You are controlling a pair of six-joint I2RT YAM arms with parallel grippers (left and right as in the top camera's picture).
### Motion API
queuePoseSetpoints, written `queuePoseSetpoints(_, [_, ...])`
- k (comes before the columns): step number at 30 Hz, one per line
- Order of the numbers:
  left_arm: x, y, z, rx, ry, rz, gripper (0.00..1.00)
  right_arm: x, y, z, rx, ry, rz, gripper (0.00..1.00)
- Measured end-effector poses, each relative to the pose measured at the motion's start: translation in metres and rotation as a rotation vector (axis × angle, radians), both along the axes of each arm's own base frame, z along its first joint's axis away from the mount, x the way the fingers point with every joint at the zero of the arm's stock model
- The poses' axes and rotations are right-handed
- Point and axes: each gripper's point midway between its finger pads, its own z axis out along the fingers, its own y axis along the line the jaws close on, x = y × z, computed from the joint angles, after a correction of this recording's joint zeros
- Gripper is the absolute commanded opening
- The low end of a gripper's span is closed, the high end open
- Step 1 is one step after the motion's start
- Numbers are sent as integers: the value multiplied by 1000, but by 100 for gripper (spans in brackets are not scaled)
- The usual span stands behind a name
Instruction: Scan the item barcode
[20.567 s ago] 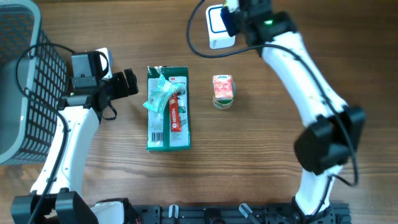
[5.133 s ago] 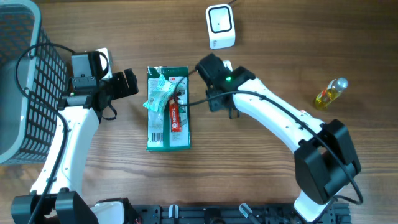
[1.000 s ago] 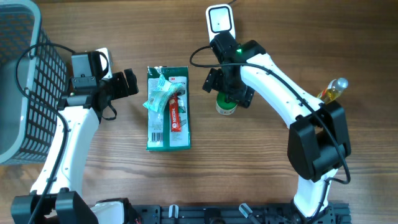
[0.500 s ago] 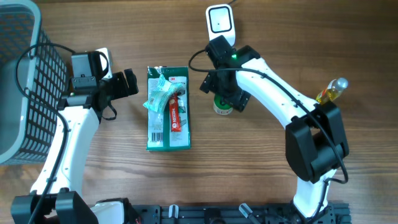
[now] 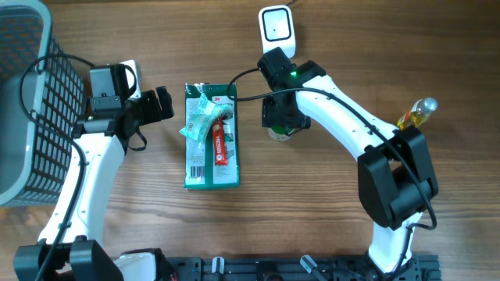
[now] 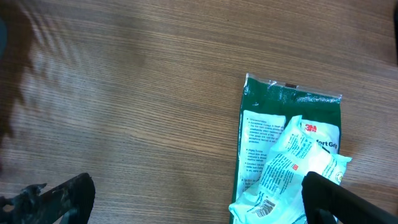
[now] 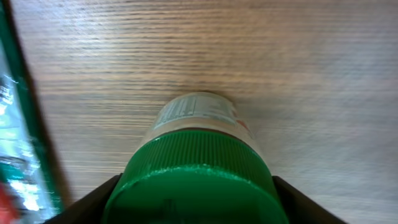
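The item, a small jar with a ribbed green lid (image 7: 196,180) and a printed label (image 7: 199,113), stands on the wooden table; overhead, only its lower rim (image 5: 279,133) peeks out from under the arm. My right gripper (image 5: 281,117) is down over it, and in the right wrist view (image 7: 196,208) both dark fingers (image 7: 93,202) are opening at the lid's sides. The white barcode scanner (image 5: 276,27) stands at the back, just beyond that arm. My left gripper (image 5: 160,103) hovers open left of the green package, with nothing between its fingers (image 6: 336,199).
A flat green 3M package (image 5: 211,148) lies left of the jar with a pale crumpled packet (image 5: 201,119) on top, also seen in the left wrist view (image 6: 292,155). A grey wire basket (image 5: 23,101) fills the left edge. A yellow bottle (image 5: 414,115) lies at right.
The right gripper has come down over the jar and its jaws have opened wider around the green lid. The left arm has not moved.
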Motion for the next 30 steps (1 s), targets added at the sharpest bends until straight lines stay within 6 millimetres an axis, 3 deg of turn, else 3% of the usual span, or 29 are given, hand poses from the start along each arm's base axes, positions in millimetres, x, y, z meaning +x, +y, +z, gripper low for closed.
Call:
queuePoseSetpoints(2, [0,0,0,0,0,0,100,8,-4,8,-39,-33,51,97])
queuePoseSetpoints(6, [0,0,0,0,0,0,100,22,2,33,-24,-82,58,100])
queuePoseSetpoints(9, [0,0,0,0,0,0,100,4,-8,32,-47,-4,-65,100])
queuePoseSetpoints(13, [0,0,0,0,0,0,100,-1,-8,24,-29,16,-175,99])
queuePoseSetpoints(18, [0,0,0,0,0,0,100,-6,-7,0,-7,26,-227,80])
queuePoseSetpoints(21, [0,0,0,0,0,0,100,0,-3,0,6,2,-189,64])
queuePoseSetpoints(23, [0,0,0,0,0,0,100,3,0,1,10,-12,-112,62])
queuePoseSetpoints(27, [0,0,0,0,0,0,100,2,3,0,5,-9,71,76])
queuePoseSetpoints(28, [0,0,0,0,0,0,100,2,3,0,4,-8,104,83])
queuePoseSetpoints(29, [0,0,0,0,0,0,100,1,5,0,6,-7,145,99])
queuePoseSetpoints(30, [0,0,0,0,0,0,100,1,5,0,7,-5,168,100])
